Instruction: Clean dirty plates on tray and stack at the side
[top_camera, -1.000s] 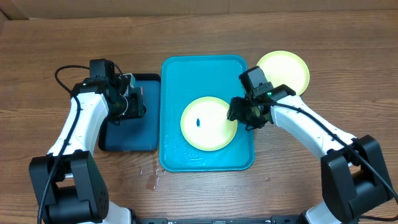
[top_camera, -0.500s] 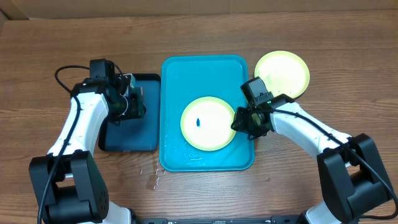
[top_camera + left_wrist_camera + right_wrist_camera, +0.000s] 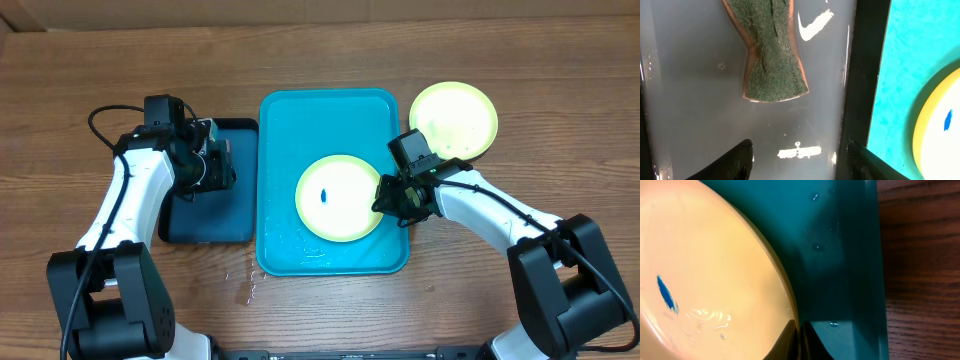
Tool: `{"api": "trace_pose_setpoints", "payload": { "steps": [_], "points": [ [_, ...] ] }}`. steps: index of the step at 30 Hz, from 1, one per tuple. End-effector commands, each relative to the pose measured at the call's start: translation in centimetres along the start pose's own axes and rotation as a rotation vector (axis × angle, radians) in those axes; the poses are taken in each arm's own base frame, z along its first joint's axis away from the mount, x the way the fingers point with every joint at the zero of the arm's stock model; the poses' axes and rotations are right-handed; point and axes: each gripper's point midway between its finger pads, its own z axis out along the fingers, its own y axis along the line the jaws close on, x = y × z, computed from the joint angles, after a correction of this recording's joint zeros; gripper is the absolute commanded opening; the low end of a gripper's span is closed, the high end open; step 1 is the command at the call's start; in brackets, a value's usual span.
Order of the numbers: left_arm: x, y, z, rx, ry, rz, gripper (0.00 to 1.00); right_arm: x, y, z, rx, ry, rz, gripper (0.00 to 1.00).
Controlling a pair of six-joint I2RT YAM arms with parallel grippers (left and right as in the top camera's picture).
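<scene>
Wood-grain table bears the turquoise tray; a smudged plate lies near-right in it, its rim pinched by the right gripper. The left gripper hangs spread above the navy tray.

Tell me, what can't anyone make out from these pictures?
- Overhead: the side plate may be one plate or a stack; from straight above that is hidden.
- Overhead: the sponge is hidden under the left gripper; the left wrist view cuts its top off.
- Right wrist: the right gripper is shut at the tray plate rim; the bottom edge cuts off whether it pinches it.
</scene>
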Motion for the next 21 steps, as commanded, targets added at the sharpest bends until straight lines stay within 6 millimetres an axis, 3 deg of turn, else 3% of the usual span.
{"api": "trace_pose_setpoints", "payload": {
  "steps": [1, 9, 14, 21],
  "points": [
    [0.2, -0.5, 0.3, 0.018, 0.014, 0.002, 0.60, 0.1, -0.3, 0.2, 0.008, -0.002, 0.001, 0.04],
    [0.1, 0.5, 0.9, -0.033, 0.019, 0.018, 0.50, 0.1, -0.3, 0.2, 0.009, -0.002, 0.001, 0.04],
    [-0.9, 0.7, 1.8, -0.033, -0.009, -0.009, 0.48, 0.1, -0.3, 0.2, 0.009, -0.003, 0.002, 0.04],
    [-3.3, 1.0, 0.3, -0.067, -0.066, -0.032, 0.44, 0.0, -0.4, 0.2, 0.012, -0.005, 0.001, 0.04]
  ]
}}
